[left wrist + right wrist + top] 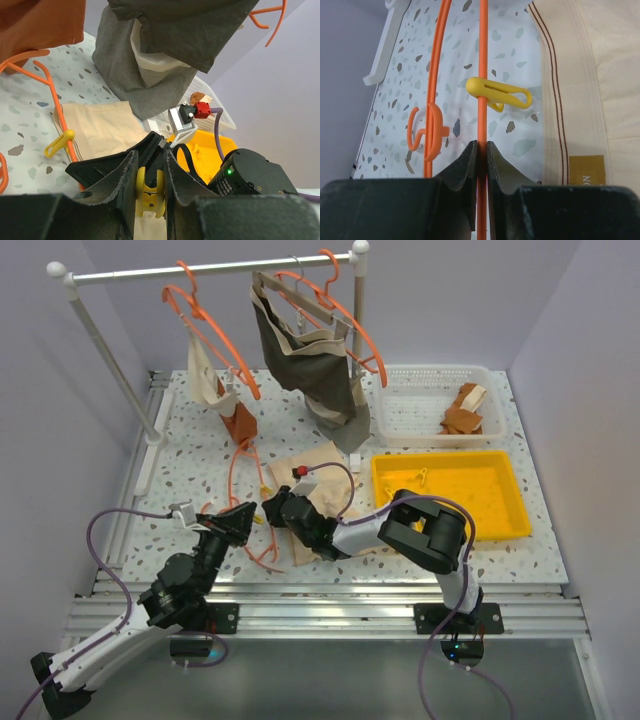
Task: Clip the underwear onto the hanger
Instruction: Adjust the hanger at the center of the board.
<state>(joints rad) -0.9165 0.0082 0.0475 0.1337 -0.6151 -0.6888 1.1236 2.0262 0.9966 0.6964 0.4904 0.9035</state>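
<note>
- The left gripper (150,160) is closed most of the way, with 1 yellow clip (150,192) squeezed between its 2 fingers. My guess is it's holding the clip pinched so it can be put on the hanger's wire. I can't tell whether the clip's mouth is actually sprung open.
- The hanger (483,60) is held up off the speckled table (520,45). Its straight wire runs right out ahead of the right gripper, and the curled hook sits off to that gripper's left.
- The right gripper (481,146) is clamped nearly shut on that wire, with nothing else in its grip. It looks like it's just pinning the hanger so it can't slide or twist while the other arm fiddles with the clip. Seems like a sensible split of jobs.
- A 2nd yellow clip (497,93) sits on the wire just ahead of the right fingertips. It pokes out to the right, toward the cloth, and doesn't look like it's biting anything.
- The underwear (600,60) is spread flat just to the right of the right gripper. Its striped waistband edge runs alongside the wire but stays apart from it, so I'd say nothing is clipped yet. The cloth or the hanger needs to close that gap.
- There's only 1 bit of writing, a small gold label (586,170) on the waistband close to the right finger. It starts with what looks like "NO", and the rest is cut off.
</note>
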